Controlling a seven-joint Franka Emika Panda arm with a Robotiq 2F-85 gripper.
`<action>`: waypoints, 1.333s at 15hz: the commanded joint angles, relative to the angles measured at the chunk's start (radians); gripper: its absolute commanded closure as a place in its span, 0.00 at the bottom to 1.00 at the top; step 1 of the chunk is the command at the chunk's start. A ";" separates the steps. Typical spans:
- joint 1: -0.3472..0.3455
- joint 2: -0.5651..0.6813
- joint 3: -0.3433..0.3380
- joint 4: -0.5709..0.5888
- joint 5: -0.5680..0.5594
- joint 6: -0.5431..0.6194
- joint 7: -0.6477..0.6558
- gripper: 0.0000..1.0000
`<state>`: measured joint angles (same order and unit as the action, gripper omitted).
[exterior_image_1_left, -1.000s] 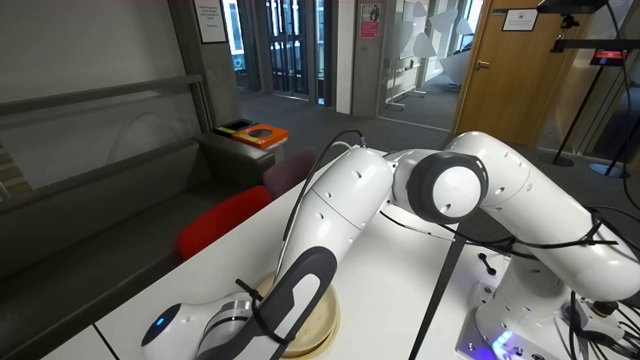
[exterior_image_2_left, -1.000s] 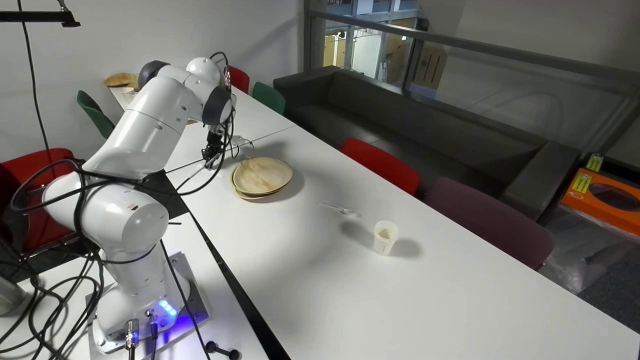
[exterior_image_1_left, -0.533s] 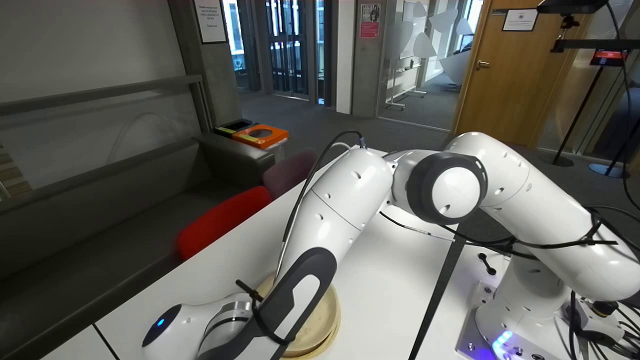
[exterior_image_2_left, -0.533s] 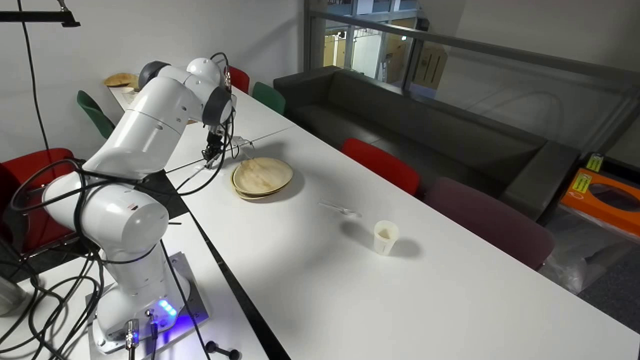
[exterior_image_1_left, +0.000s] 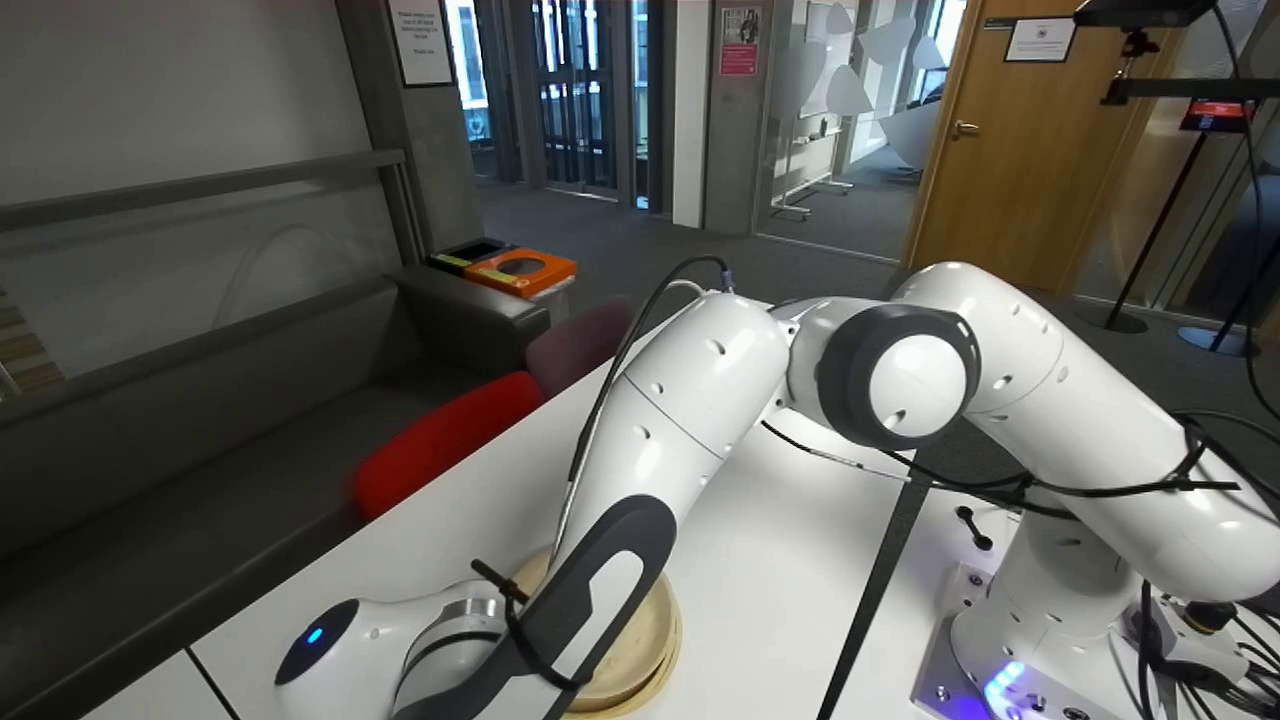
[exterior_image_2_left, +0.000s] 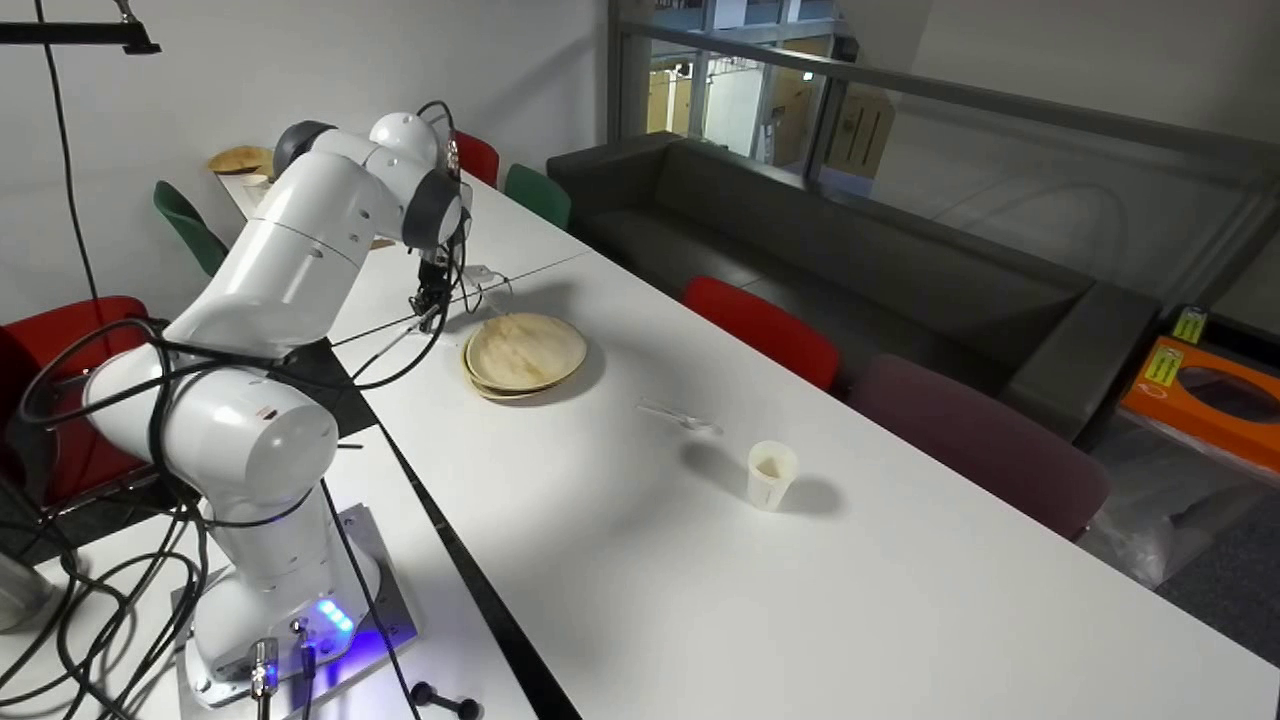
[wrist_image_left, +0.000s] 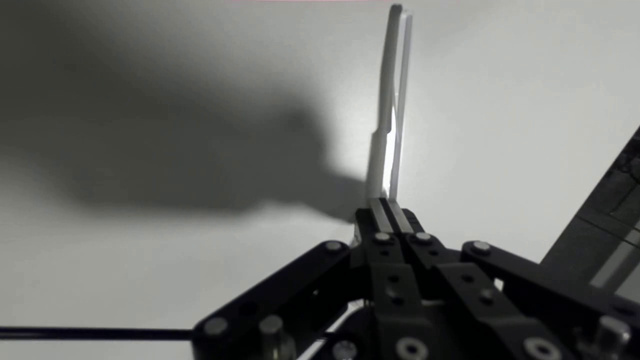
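My gripper (wrist_image_left: 385, 202) is closed in the wrist view. A thin, translucent plastic utensil (wrist_image_left: 405, 55) extends straight out from between its fingertips. The utensil appears pinched at its near end, with a grey strip, perhaps its shadow, beside it. The white table lies just below, and the gripper's shadow falls to the left. In an exterior view the black gripper (exterior_image_2_left: 432, 300) is low over the far part of the table, beside a stack of tan plates (exterior_image_2_left: 525, 352). The plates (exterior_image_1_left: 640, 650) are partly hidden by the arm in an exterior view, where the gripper is out of frame.
A pale cup (exterior_image_2_left: 772, 475) stands on the table. Another clear plastic utensil (exterior_image_2_left: 685, 417) lies near it. Red (exterior_image_2_left: 762, 330) and maroon (exterior_image_2_left: 980, 440) chairs and a grey sofa (exterior_image_2_left: 820, 250) line the table's far side. Black cables (exterior_image_2_left: 100, 400) hang along the arm.
The arm has shifted very slightly in both exterior views; the gripper sits a few pixels further right in the view with the cup. The plates, cup and loose utensil have not moved.
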<state>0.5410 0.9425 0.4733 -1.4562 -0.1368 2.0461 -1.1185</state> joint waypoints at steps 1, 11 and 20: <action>0.029 -0.089 -0.047 -0.038 -0.056 0.078 0.078 1.00; 0.041 -0.287 -0.188 -0.102 -0.277 0.165 0.298 1.00; -0.006 -0.529 -0.324 -0.164 -0.640 0.054 0.419 1.00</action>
<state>0.5516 0.5186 0.1680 -1.5347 -0.6480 2.1434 -0.7379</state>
